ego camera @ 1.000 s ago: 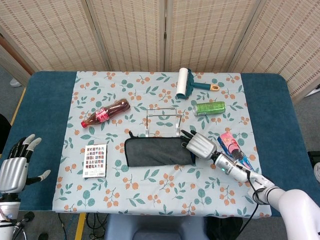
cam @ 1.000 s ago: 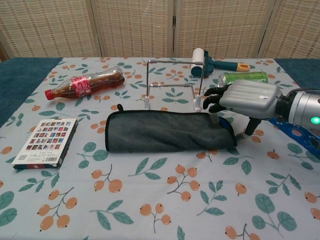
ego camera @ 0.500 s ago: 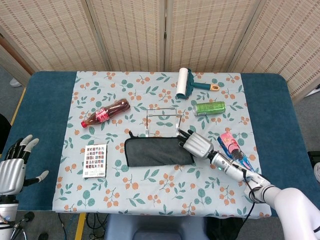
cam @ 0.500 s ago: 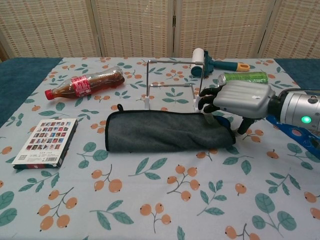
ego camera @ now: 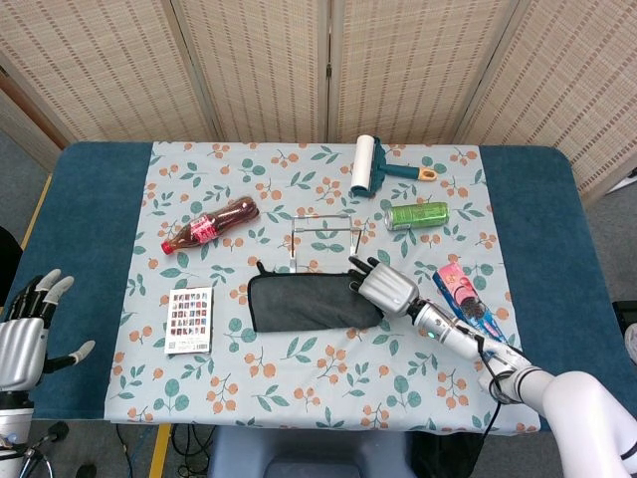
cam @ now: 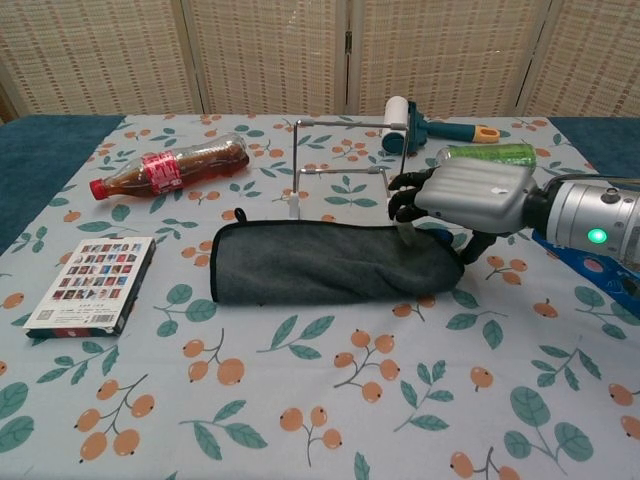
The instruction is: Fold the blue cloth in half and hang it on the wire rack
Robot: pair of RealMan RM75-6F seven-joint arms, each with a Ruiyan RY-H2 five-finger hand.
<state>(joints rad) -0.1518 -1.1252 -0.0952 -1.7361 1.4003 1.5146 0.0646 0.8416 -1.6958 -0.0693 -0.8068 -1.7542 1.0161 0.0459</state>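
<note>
While the silver right hand [cam: 462, 198] rests at the right end of the dark folded cloth [cam: 325, 263], its black fingers [cam: 405, 199] curl downward; whether they grip the cloth I cannot tell. Just behind stands the thin wire rack [cam: 345, 165] on the flowered table [cam: 300, 400]. At the far left edge, the left hand [ego camera: 25, 329] is spread and holds nothing.

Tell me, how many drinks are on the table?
2. A brown soda bottle lies on its side left of the wire rack, and a green can lies on its side right of it. None looks hidden.
</note>
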